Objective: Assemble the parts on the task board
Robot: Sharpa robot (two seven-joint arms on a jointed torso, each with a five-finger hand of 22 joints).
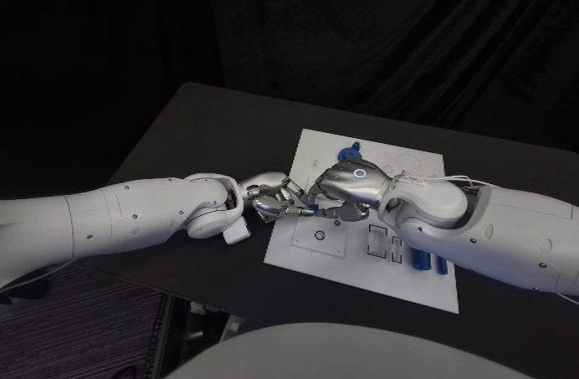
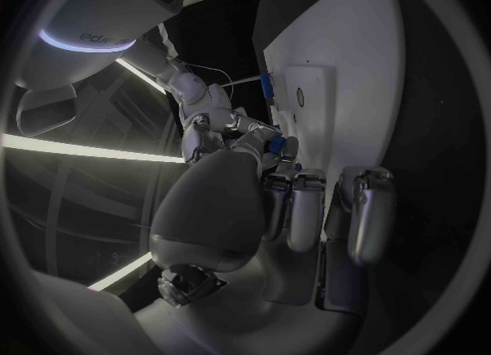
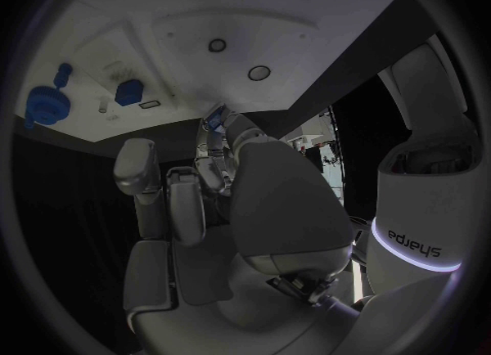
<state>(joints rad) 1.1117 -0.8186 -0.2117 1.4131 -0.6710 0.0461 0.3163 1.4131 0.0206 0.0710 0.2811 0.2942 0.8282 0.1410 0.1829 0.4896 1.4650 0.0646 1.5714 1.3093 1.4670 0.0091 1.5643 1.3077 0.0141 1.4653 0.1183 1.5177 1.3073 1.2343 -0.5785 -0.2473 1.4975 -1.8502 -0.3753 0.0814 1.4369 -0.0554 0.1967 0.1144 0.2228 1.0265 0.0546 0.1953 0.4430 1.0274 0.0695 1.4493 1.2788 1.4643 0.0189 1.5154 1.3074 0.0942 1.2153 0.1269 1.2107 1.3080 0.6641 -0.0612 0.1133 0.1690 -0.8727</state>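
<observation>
- Left hand [image 1: 268,197] and right hand [image 1: 341,188] met fingertip to fingertip over the near-left edge of the task board [image 1: 417,283], in the head view.
- A small blue part [image 2: 273,146] sat between the two sets of fingers; the left wrist view showed it among the right hand's fingers, at the tip of the left hand's thumb.
- Which hand actually gripped it, or whether both did, I could not tell. The fingers of both hands were curled in close around the meeting point, narrow rather than spread.
- Its long axis and heading were too hidden by fingers to read.
- Task board: a white plate lying on the black counter [image 1: 205,128], long axis running from the robot's near right toward the far left.
- A round blue part [image 1: 350,155] stood at the board's far end, just beyond the right hand; in the right wrist view it showed as a disc-like piece [image 3: 46,103] with a smaller blue block [image 3: 129,92] near it.
- Two elongated blue parts [image 1: 418,260] lay side by side near the board's right edge, partly under the right arm, long axes along the board.
- Writing: "Sharpa" was legible on the arm cuff in the right wrist view, upside down beside a glowing ring.
</observation>
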